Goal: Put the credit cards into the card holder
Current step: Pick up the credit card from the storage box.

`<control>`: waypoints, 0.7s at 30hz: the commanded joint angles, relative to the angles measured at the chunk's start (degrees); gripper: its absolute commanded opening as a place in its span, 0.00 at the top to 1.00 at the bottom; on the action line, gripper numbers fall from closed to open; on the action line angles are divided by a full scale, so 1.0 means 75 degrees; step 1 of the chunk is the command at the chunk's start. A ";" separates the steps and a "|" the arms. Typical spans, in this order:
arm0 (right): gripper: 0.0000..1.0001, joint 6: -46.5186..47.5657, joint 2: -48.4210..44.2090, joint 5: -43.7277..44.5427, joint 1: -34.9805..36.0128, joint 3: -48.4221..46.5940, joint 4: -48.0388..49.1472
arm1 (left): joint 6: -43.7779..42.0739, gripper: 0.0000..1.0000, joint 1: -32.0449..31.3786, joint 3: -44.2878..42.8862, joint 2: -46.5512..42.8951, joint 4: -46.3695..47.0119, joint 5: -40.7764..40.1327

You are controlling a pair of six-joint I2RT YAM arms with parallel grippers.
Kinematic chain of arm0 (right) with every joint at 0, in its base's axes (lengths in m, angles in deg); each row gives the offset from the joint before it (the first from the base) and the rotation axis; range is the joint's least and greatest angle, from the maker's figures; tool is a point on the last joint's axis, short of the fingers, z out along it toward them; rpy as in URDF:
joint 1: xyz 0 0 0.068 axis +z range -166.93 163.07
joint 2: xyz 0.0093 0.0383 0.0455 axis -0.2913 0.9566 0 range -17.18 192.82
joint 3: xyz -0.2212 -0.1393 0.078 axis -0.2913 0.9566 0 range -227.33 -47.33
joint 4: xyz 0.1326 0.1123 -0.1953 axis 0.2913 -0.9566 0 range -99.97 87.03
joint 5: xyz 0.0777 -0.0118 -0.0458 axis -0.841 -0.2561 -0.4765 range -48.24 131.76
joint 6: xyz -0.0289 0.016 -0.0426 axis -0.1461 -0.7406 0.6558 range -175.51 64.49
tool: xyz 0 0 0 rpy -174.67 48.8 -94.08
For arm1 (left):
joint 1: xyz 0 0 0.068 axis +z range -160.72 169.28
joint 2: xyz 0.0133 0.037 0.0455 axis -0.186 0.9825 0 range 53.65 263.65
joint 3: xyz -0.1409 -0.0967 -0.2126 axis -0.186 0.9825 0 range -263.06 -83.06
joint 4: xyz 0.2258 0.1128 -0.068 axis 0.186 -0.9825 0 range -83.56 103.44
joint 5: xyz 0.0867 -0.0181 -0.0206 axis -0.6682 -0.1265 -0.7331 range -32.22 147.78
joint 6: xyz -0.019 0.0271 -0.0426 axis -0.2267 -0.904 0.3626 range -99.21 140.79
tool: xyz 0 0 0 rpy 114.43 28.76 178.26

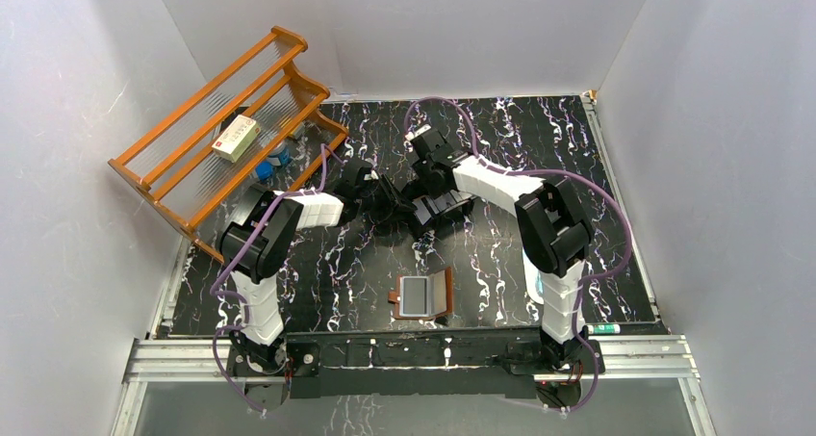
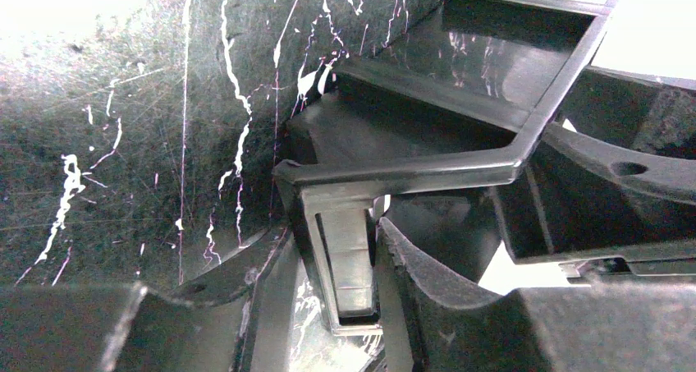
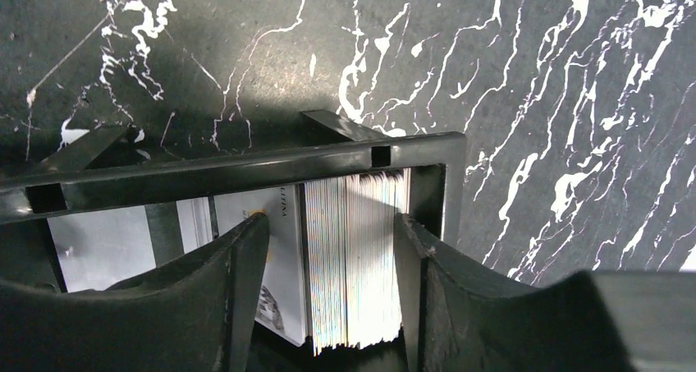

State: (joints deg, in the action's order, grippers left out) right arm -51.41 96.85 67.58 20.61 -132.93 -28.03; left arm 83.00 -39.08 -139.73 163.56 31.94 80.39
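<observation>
Nearest the arm bases, the card holder (image 1: 445,292) lies open and flat on the counter (image 1: 577,166), with a pale grey rectangle (image 1: 417,295) on its left half. Further out, both arms meet at the black tray (image 3: 246,163). The left gripper (image 2: 332,232) is closed narrow on the tray's corner post. The right gripper (image 3: 330,220) stands wide, astride the credit cards (image 3: 353,257), which are packed on edge inside the tray. Farthest, back left, an orange rack (image 1: 192,138) carries a white packet (image 1: 236,138).

The marbled table (image 1: 539,138) carries the card holder (image 1: 445,290) (lying open), a black tray (image 3: 246,165) and an orange rack (image 1: 289,39).
</observation>
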 commanded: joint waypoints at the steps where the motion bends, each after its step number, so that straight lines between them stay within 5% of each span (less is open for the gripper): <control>1: 0.44 0.0074 0.0000 0.0939 -0.0038 -0.0063 0.0167 | -0.0292 0.78 -0.0016 0.0216 -0.0229 -0.0379 -0.0118; 21: 0.88 0.0097 -0.0699 0.0612 -0.0035 -0.0086 0.0226 | -0.0328 0.79 -0.0015 0.0290 -0.0231 -0.0448 -0.0205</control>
State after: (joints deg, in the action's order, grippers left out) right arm -51.08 93.84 70.34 21.59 -132.95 -27.71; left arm 83.03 -39.08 -139.18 163.56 33.16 80.04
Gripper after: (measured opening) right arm 0.160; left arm 0.333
